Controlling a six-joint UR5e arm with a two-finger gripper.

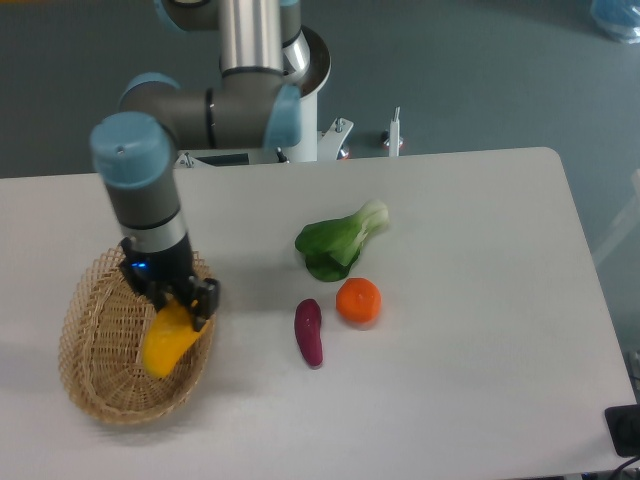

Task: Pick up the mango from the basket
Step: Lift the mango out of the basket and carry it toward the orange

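At the lower left of the frame the gripper [172,298] has its jaws closed on the upper end of the mango [168,340], which hangs tilted over the right side of the basket [95,350]. Whether the fruit's lower end touches the wicker I cannot tell. On the table [470,300], mid-frame, lie a green leafy vegetable [338,240], an orange [358,300] and a purple eggplant [309,332].

I'm working in what looks like a robotics lab: my arm's base [290,95] is bolted at the edge of a plain white table [480,330], bare grey floor [480,70] behind, toy-like produce laid out as test props.
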